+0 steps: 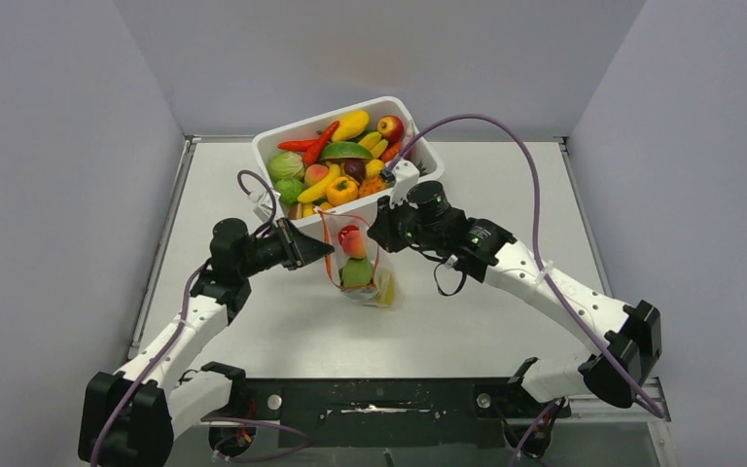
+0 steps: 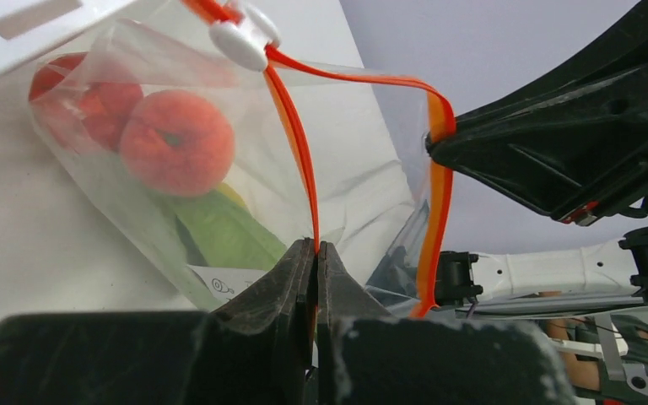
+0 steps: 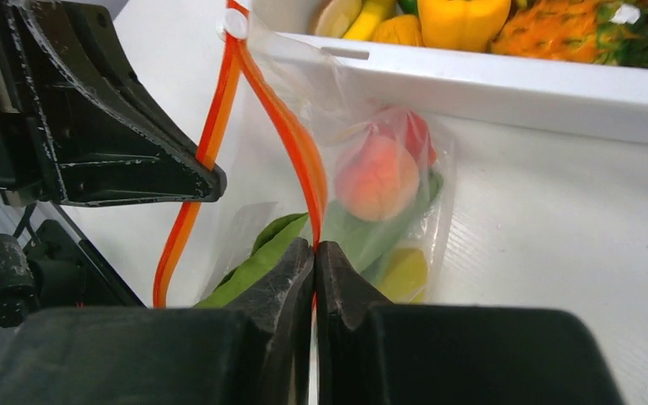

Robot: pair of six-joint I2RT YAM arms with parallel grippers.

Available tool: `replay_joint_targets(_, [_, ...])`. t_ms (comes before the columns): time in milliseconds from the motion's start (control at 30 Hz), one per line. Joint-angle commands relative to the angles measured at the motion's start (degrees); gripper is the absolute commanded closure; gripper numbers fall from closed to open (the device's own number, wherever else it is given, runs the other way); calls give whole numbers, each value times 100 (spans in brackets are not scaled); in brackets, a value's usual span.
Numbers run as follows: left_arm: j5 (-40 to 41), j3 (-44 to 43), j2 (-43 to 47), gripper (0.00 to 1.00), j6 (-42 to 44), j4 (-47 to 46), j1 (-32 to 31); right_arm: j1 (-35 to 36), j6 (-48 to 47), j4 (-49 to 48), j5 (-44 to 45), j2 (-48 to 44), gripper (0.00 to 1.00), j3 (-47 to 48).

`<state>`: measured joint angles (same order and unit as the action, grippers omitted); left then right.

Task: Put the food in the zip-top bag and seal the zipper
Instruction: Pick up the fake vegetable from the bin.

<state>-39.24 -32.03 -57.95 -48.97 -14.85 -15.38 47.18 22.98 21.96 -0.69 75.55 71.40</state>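
With left gripper (image 2: 315, 253) and right gripper (image 3: 314, 251) each clamped tight on the zipper (image 2: 297, 143), uneven pulling could jerk the zip-top bag (image 2: 363, 143) free.

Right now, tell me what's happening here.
The left arm and right arm each have their jaws shut on the thin red-orange zipper strip of the small clear plastic zip-top bag, holding its mouth open beside the white rectangular plastic tub. A round peach-coloured toy fruit and long green toy leaf are inside. The zipper is unsealed.

Tub (image 1: 257, 146) blocks behind the bag (image 1: 377, 255); near side open.
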Motion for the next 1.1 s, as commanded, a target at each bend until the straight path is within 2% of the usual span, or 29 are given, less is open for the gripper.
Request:
replay_joint_targets(0, [-294,-5,6,100,7,-819,19,-47,5,-346,-97,-15,100,120])
replay_joint_targets(33, [-288,-5,16,100,78,-779,22,-58,-6,-326,-109,13,95,159])
replay_joint_targets(100, [-222,-13,44,100,232,-652,20,-70,-73,-342,-132,9,80,219])
replay_joint_targets(200, [-151,-58,88,100,444,-401,17,-112,-126,-391,-23,-7,67,310])
replay_joint_targets(500, [73,-245,199,100,1157,461,23,-719,-212,-546,161,265,48,637])
replay_joint_targets(633, [26,-317,245,100,1320,707,20,-1162,-237,-806,474,471,46,645])
replay_joint_targets(733, [-139,-316,313,100,1386,760,22,-1429,-375,-941,834,796,49,796])
replay_joint_targets(833, [-241,-344,349,100,1532,903,17,-1583,-515,-848,1217,1307,54,1219])
replay_joint_targets(1067, [-483,-250,460,100,1588,718,20,-1715,-816,-950,2175,2431,57,2095])
